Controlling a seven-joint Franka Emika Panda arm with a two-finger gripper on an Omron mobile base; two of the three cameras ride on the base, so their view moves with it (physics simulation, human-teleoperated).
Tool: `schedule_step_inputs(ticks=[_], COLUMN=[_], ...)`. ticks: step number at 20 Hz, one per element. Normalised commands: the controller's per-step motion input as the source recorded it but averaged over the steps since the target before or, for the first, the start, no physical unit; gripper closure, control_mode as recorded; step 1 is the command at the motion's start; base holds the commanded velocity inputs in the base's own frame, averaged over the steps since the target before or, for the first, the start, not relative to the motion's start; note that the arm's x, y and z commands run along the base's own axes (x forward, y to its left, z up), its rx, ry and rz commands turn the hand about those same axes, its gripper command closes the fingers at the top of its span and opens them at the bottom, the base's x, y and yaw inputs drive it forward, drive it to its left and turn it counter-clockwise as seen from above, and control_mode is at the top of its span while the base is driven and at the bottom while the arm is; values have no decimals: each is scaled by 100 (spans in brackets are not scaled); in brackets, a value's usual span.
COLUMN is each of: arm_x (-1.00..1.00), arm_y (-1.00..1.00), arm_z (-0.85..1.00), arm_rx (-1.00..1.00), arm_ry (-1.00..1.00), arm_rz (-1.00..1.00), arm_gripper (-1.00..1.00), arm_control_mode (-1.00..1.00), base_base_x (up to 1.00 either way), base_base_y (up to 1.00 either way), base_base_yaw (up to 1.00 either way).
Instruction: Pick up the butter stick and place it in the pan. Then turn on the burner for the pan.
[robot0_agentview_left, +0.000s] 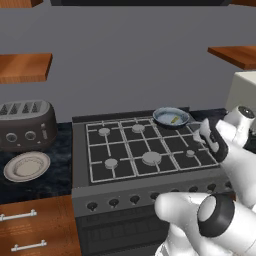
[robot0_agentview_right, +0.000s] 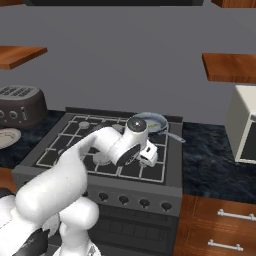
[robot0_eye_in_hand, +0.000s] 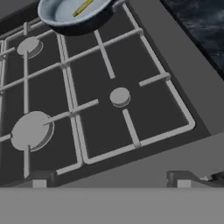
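Note:
The pan (robot0_agentview_left: 171, 117) (robot0_agentview_right: 152, 121) (robot0_eye_in_hand: 74, 13) sits on the stove's back right burner, blue-grey inside, with its thin handle pointing right. The pale yellow butter stick (robot0_agentview_left: 175, 119) (robot0_agentview_right: 151, 125) (robot0_eye_in_hand: 82, 8) lies inside it. My gripper (robot0_agentview_left: 204, 134) (robot0_agentview_right: 150, 156) (robot0_eye_in_hand: 111, 183) hovers over the front right part of the stove, nearer than the pan and apart from it. It is open: the two fingertips (robot0_eye_in_hand: 39, 183) stand wide apart with nothing between them. A row of dark knobs (robot0_agentview_left: 114, 202) (robot0_agentview_right: 144, 203) runs along the stove's front panel below the hand.
A dark toaster (robot0_agentview_left: 25, 125) and a cream plate (robot0_agentview_left: 26, 166) stand on the counter left of the stove (robot0_agentview_left: 80, 150). A white appliance (robot0_agentview_right: 245, 125) is on the right counter. Wooden shelves (robot0_agentview_right: 230, 67) hang on the wall.

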Motion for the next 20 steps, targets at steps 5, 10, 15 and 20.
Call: schedule_step_inputs(ticks=[5, 10, 15, 20], arm_x=[-70, -61, -57, -37], arm_y=[-33, -37, -15, 0], arm_z=[0, 0, -1, -25], arm_rx=[0, 0, 0, 0], arm_ry=[-19, -17, -11, -11], arm_rz=[5, 3, 2, 0], arm_gripper=[-100, -100, -100, -100], arm_control_mode=[-100, -100, -100, -100], base_base_x=[0, 0, 0, 0], base_base_y=[0, 0, 0, 0], base_base_yaw=[0, 0, 0, 0])
